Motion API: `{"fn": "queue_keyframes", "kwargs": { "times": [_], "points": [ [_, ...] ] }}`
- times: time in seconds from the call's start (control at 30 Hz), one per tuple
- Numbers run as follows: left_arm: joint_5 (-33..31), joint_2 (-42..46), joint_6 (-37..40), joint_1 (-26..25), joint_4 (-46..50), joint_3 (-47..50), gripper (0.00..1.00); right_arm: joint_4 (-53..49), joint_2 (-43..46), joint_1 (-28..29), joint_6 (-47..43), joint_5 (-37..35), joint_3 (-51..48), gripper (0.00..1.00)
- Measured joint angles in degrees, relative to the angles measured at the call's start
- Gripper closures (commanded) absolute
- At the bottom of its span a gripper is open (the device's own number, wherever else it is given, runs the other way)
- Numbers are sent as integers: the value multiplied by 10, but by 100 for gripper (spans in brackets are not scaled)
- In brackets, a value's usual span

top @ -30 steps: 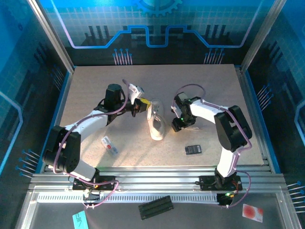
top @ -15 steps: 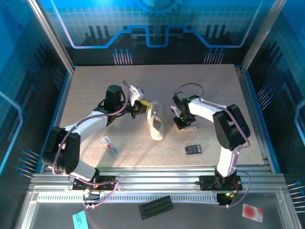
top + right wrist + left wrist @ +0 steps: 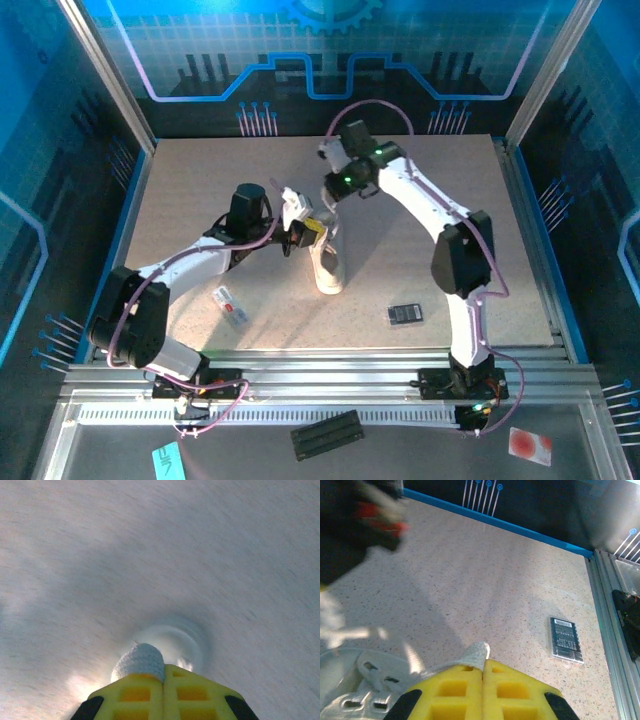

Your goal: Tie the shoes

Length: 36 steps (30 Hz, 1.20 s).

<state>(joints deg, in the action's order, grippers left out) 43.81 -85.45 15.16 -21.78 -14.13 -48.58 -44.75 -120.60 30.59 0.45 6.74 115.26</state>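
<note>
The white shoe (image 3: 328, 264) lies mid-table with its toe toward the far edge. At its laced top, on the left, my left gripper (image 3: 304, 232) has its yellow pads (image 3: 455, 690) shut on a white lace (image 3: 478, 654). The shoe's eyelets (image 3: 367, 680) show at the lower left of the left wrist view. My right gripper (image 3: 328, 196) hangs just beyond the shoe's far end. Its pads (image 3: 195, 690) are shut on a second lace end (image 3: 140, 662) above the blurred tabletop.
A small black device (image 3: 404, 314) (image 3: 566, 640) lies right of the shoe near the front. A white-and-red packet (image 3: 230, 305) lies to the front left. The aluminium rail (image 3: 330, 375) runs along the near edge, with blue walls around the table.
My right arm has swung from the shoe's right side up and over to its far end, and its gripper has shut on a lace. My left gripper shifted slightly right, still shut.
</note>
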Motion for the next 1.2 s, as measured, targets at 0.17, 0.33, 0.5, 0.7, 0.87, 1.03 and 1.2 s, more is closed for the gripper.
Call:
{"fn": "queue_keyframes", "kwargs": {
  "times": [0.17, 0.33, 0.5, 0.7, 0.87, 1.03, 1.2],
  "points": [
    [0, 0, 0, -9, -21, 34, 100, 19, -23, 70, 6, 87, 19, 72],
    [-2, 2, 2, -9, -29, 41, 100, 57, -12, 66, 21, 131, -58, 51],
    [-2, -2, -10, -9, -50, 41, 100, 119, 66, 17, 43, 159, -189, 48],
    [-3, -13, -25, 11, -70, 41, 100, 227, 243, -38, 46, 203, -335, 42],
    [28, -21, -23, 38, -56, 19, 100, 329, 318, -41, 34, 253, -438, 39],
    [59, -23, -9, 48, -47, 2, 100, 376, 293, -49, 37, 297, -478, 38],
    [87, -25, 10, 49, -35, -3, 100, 415, 276, -51, 33, 345, -486, 39]
  ]
}}
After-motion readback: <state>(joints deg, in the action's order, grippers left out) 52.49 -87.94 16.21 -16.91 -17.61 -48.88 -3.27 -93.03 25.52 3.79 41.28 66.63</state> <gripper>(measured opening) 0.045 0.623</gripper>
